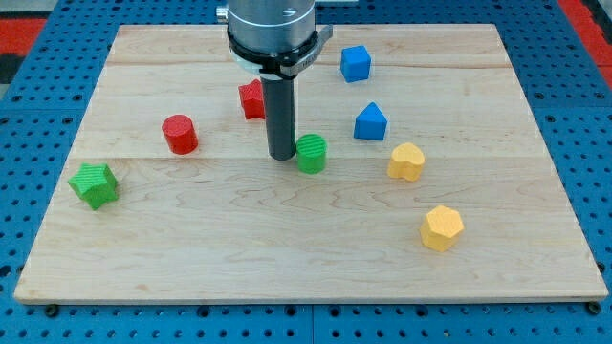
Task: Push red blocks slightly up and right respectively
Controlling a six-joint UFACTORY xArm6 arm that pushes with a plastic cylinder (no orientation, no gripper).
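Two red blocks await pushing: the red cylinder [179, 134] and red block [252, 99]. Having no hand, the tip [281, 156] touches the green cylinder [311, 153]; next it likely must swing below the red cylinder.

Silver-grey round housing, black clamp collar, straight dark rod, my tip [281, 157]

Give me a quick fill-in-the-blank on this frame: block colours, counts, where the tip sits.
1. My tip rests just to the view's left of the ____ cylinder.
2. The rod partly hides one red block; the other red block, a ____, stands clear toward the view's left.
3. The board carries ____ yellow blocks, both in the view's right half.
4. The block nearest the view's left edge is a green ____.

Missing words: green; cylinder; two; star
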